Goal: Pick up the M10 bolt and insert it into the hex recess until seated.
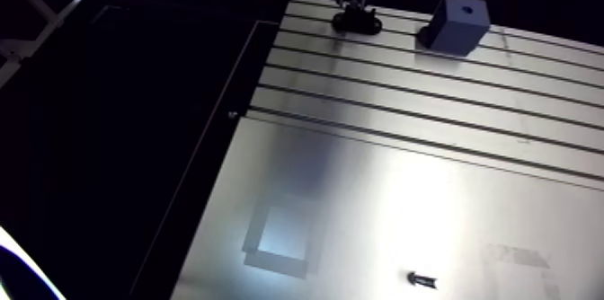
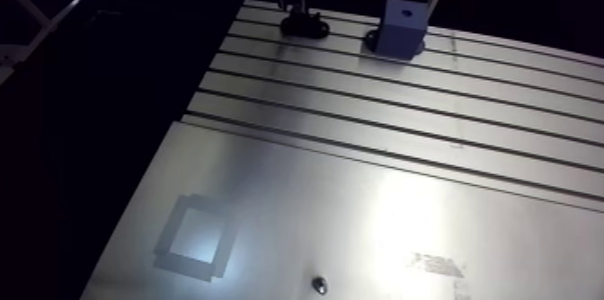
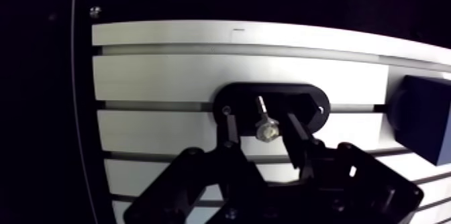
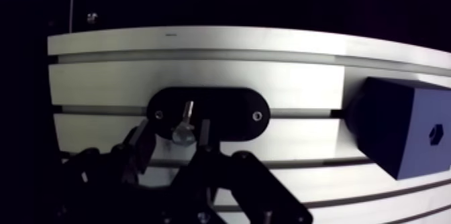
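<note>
The task is at its start. The M10 bolt [image 3: 266, 127] is not yet lifted: it sits on a black oval plate [image 3: 310, 99] bolted over a slot at the far edge of the desk [image 3: 168, 79], shank pointing away from the gripper and bright head nearest. The gripper [image 3: 260, 115] is down over the plate with the bolt between its fingers. They stand moderately apart and seem to leave a gap on each side, though the view is dim there, so I judge it has not closed on the bolt. Grasp, lift, carry and seating are all left.

The target is near. A blue block [image 4: 403, 129] stands on the desk just beside the plate, with a small hex recess [image 4: 435, 133] in its top face. Nothing lies between plate and block, so the path looks free.

Well apart, on the smooth near part of the desk, lie a small dark fastener [image 1: 421, 278] and a taped square outline [image 1: 279, 248], neither of them in the way.
</note>
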`<state>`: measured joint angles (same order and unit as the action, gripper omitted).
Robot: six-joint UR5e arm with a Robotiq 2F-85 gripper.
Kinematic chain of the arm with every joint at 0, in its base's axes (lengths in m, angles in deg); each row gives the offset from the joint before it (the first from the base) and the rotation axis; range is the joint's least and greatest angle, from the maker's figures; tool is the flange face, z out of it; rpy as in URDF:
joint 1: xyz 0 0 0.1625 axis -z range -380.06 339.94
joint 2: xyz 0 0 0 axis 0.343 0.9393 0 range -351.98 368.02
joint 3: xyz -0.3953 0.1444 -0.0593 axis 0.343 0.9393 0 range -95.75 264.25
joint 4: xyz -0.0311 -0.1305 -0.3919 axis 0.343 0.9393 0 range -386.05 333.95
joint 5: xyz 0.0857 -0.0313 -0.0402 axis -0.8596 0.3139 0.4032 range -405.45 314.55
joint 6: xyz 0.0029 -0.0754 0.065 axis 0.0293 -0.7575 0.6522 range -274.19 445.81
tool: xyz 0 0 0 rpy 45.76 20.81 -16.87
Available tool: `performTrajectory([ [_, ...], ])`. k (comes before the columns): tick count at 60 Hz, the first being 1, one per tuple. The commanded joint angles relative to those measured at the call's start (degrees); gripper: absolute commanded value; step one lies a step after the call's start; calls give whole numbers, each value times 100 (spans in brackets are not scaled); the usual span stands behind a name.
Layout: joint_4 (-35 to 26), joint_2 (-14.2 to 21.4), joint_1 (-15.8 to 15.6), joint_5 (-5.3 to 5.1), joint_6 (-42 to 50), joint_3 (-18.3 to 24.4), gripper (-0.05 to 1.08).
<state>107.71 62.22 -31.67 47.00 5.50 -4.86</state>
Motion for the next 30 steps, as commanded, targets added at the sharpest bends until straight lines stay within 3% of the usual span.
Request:
performTrajectory([
  [1,-2,-2,0,41,-7,-5,54],
  [30,-11,7,0,41,-16,3,57],
])
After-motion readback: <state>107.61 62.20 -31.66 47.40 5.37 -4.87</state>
